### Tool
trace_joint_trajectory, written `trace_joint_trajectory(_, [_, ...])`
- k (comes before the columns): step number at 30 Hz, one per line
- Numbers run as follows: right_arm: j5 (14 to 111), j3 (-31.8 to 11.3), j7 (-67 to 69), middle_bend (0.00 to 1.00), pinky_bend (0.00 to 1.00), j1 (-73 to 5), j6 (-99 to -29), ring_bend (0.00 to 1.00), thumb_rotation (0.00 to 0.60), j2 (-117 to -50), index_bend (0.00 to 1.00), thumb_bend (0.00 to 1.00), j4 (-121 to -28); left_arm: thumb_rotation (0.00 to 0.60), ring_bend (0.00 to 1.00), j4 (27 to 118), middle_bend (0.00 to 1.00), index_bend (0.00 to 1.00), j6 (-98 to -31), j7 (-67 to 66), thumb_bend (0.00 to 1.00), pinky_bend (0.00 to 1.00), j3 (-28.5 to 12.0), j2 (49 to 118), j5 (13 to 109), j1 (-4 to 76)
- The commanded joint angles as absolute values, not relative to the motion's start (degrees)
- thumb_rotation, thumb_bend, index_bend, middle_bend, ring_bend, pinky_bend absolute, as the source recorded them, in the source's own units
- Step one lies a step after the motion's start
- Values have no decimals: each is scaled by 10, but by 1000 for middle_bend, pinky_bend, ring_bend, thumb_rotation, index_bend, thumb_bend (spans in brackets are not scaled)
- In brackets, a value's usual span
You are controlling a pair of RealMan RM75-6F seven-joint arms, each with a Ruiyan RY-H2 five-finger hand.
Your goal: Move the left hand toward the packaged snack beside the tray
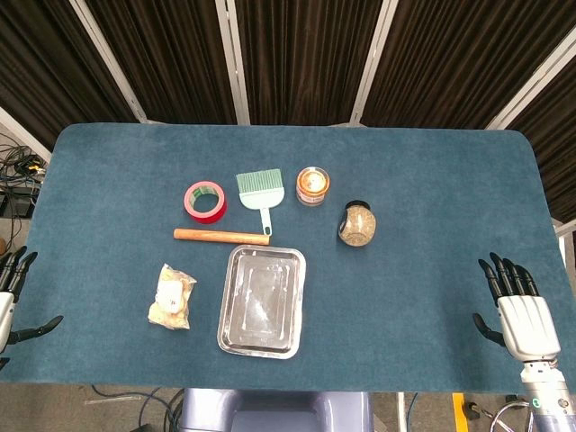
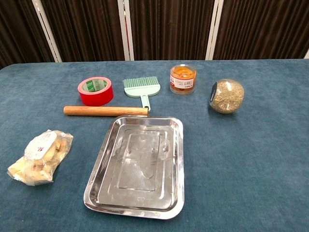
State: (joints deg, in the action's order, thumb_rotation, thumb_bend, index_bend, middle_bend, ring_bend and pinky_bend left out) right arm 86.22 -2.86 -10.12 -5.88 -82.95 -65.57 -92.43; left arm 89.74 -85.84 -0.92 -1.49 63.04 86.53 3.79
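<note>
Left hand (image 1: pixel 11 301) at lower left frame edge, fingers apart, empty, well apart from packaged snack (image 1: pixel 172 297). Snack lies lower left of centre, just left of tray (image 1: pixel 229 306). Risk: low sweep shoves soft bag into tray. Right hand (image 1: pixel 522 317) lower right, fingers spread, empty.

Setting: robot lab. Blue-covered table (image 1: pixel 432 225), dark curtains (image 1: pixel 297 54) at 12 o'clock, cables (image 1: pixel 20 166) at 9 o'clock.

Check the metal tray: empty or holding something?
Empty: the tray shows only bare, smudged metal in both views; the packaged snack lies beside it.
</note>
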Motion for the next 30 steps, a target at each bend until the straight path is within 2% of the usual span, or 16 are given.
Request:
trace_joint_trajectory(1, [863,-29,-100,0,97,-59,-830,0,600,-655,0,301,-924,600,0,897,0,0,-858,-12,43,0,-14,631,866,38])
trace_joint_trajectory(7, [864,-28,-98,0,97,-58,-831,0,600,-655,0,302,-925,600,0,899,0,0,-855,-16,44,0,-11,630,869,39])
trace_joint_trajectory(12, [862,-29,-104,0,97,-59,-829,0,600,-657,0,302,-925,600,0,909,0,0,-827,-24,44,0,-7,626,876,55])
trace_joint_trajectory(15, [862,-29,-104,0,97,-59,-831,0,600,-657,0,302,-925,600,0,927,0,0,-790,-37,44,0,-3,620,870,71])
trace_joint_trajectory(20, [861,-30,-101,0,97,-60,-829,0,600,-657,0,302,-924,600,0,976,0,0,-688,-96,44,0,-5,611,840,125])
trace_joint_trajectory(26, [861,-31,-98,0,97,-61,-828,0,600,-658,0,302,-923,600,0,990,0,0,-622,-183,47,15,-21,661,783,171])
trace_joint_trajectory(30, [861,-31,-94,0,97,-61,-829,0,600,-656,0,302,-924,600,0,980,0,1,-597,-244,52,77,-32,710,738,198])
